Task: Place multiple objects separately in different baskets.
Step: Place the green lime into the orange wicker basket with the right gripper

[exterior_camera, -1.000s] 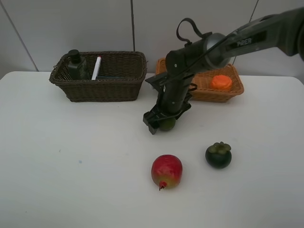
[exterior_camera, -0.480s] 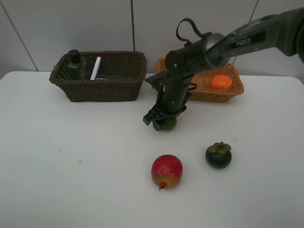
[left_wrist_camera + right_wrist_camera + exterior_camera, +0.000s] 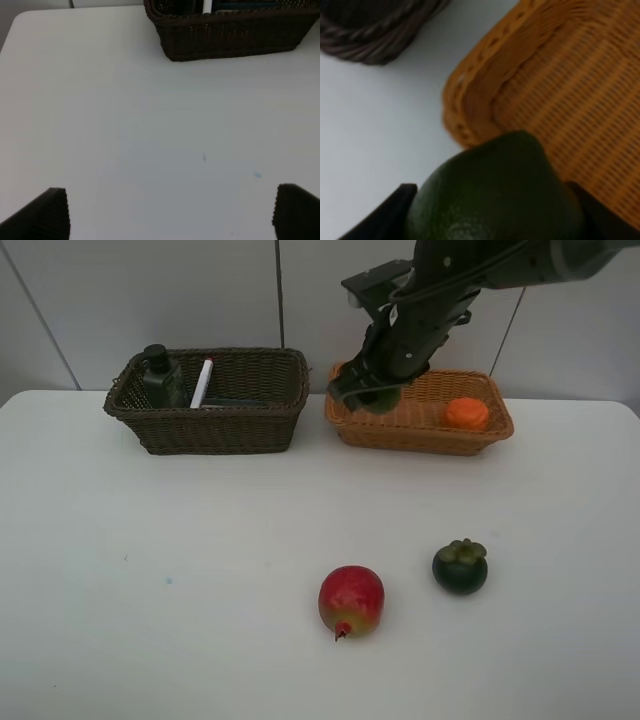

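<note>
Your right gripper (image 3: 367,396) pinches the lime (image 3: 495,200) over the left end of the light basket (image 3: 420,435), and the orange (image 3: 466,412) lies inside that basket. Left of it, the dark basket (image 3: 215,428) holds the pump bottle (image 3: 158,375) and the marker (image 3: 203,382). In front of it, the pomegranate (image 3: 351,600) and the mangosteen (image 3: 460,567) sit on the white table (image 3: 150,590). Your left gripper (image 3: 172,200) hangs spread wide. Behind is a grey tiled wall (image 3: 150,290).

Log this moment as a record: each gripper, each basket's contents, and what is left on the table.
left gripper: open, empty, over the table
right gripper: shut on the lime, above the left end of the tan basket
dark basket: pump bottle, marker
tan basket: orange
on table: pomegranate, mangosteen
</note>
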### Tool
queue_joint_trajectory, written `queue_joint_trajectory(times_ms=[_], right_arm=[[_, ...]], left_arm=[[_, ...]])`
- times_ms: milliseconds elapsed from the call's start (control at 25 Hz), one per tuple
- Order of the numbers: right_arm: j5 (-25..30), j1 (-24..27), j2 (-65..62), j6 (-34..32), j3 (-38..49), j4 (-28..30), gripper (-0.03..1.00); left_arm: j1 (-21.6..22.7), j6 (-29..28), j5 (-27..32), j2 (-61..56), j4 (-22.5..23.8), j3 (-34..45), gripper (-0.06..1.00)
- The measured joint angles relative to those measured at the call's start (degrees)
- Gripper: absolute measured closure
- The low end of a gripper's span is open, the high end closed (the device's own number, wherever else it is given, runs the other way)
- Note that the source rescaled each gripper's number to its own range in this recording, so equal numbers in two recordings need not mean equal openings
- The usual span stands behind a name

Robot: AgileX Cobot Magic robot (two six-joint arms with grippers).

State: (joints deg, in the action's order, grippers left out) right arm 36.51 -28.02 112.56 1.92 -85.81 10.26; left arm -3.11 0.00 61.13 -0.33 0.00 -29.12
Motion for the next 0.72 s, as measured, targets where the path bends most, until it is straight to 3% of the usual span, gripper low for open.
queue_joint_trajectory(times_ms=[200, 320, 360, 440, 480, 520, 600, 720], right_arm=[[-10.15, 9.28, 2.84, -1.92, 0.0, -5.02, 0.96], [-13.56, 12.32, 5.31, -1.92, 0.0, -8.84, 0.95], [-14.28, 12.89, 5.8, -1.92, 0.0, -9.59, 0.83], [-15.02, 13.46, 6.82, -1.92, 0.0, -10.26, 0.39], [-14.94, 13.6, 7.08, -1.92, 0.0, -10.26, 0.22], [-14.72, 13.65, 7.42, -1.92, 0.0, -10.26, 0.12], [-12.98, 13.71, 7.57, -1.92, 0.0, -9.5, 0.03], [-9.08, 13.71, 6.42, -1.92, 0.0, -9.56, -0.02]], left_arm=[[0.0, 0.0, 0.0, 0.0, 0.0, 0.0, -0.06], [0.0, 0.0, 0.0, 0.0, 0.0, 0.0, -0.06], [0.0, 0.0, 0.0, 0.0, 0.0, 0.0, -0.06], [0.0, 0.0, 0.0, 0.0, 0.0, 0.0, -0.06], [0.0, 0.0, 0.0, 0.0, 0.0, 0.0, -0.06], [0.0, 0.0, 0.0, 0.0, 0.0, 0.0, -0.06], [0.0, 0.0, 0.0, 0.0, 0.0, 0.0, -0.06], [0.0, 0.0, 0.0, 0.0, 0.0, 0.0, -0.06]])
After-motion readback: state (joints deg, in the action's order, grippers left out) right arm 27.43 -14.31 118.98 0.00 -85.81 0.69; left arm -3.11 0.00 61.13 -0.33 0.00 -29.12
